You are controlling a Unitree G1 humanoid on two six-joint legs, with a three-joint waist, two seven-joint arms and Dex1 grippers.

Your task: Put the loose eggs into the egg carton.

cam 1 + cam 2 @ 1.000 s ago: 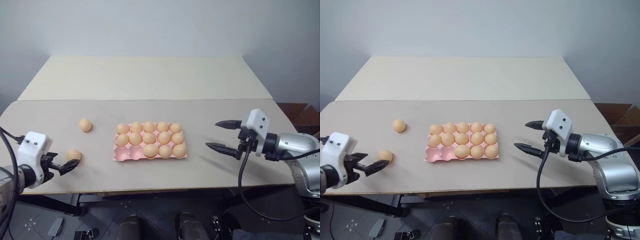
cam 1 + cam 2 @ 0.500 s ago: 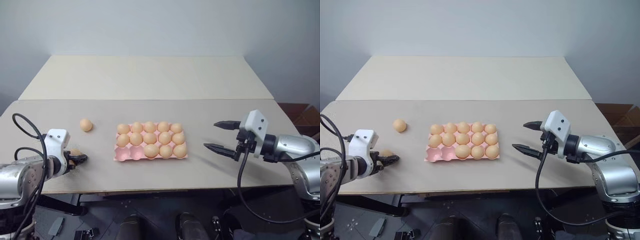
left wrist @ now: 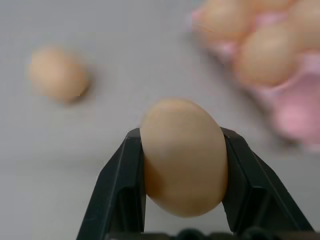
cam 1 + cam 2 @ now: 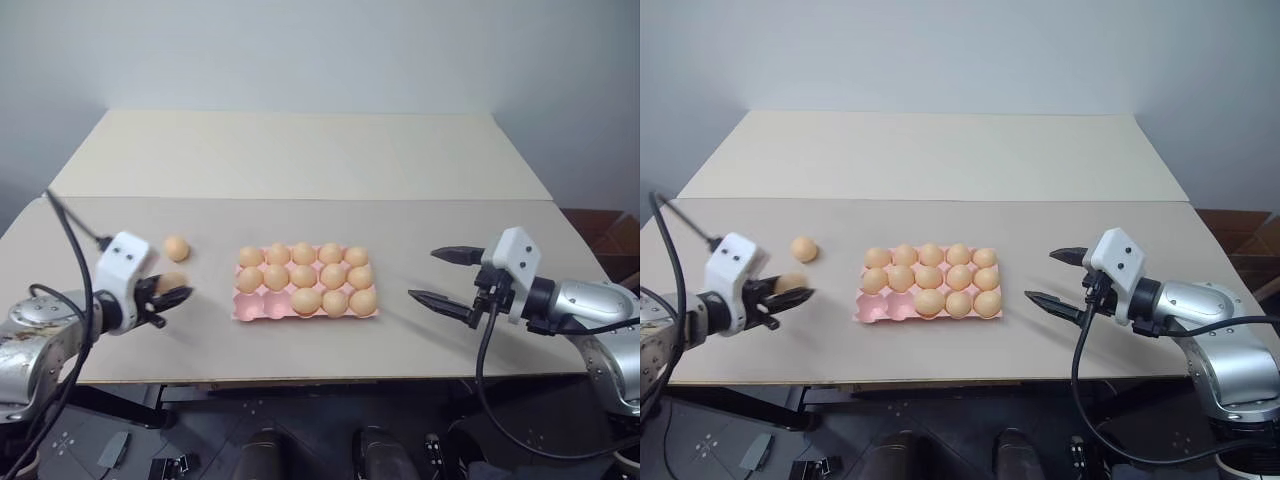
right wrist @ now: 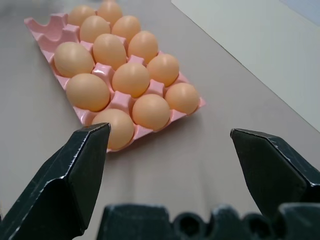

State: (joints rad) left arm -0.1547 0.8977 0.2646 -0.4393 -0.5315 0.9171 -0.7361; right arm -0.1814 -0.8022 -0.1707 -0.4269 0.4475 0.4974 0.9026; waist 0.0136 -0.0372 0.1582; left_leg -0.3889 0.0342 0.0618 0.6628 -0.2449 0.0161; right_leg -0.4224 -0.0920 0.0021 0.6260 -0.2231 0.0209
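Your left gripper (image 3: pixel 182 150) has just pinched an egg (image 3: pixel 184 156) and lifted it, probably clear; right gripper (image 4: pixel 438 276) hangs spread; carton (image 4: pixel 243 307) next.

Left claw (image 3: pixel 182 165) clamped egg (image 3: pixel 183 156), lifted it twd carton (image 4: pixel 304 285)

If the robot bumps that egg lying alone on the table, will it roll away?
Probably. The loose egg is round and smooth, lying on the flat table with nothing beside it, so a nudge would likely send it wobbling off. It may also crack easily if pushed hard.
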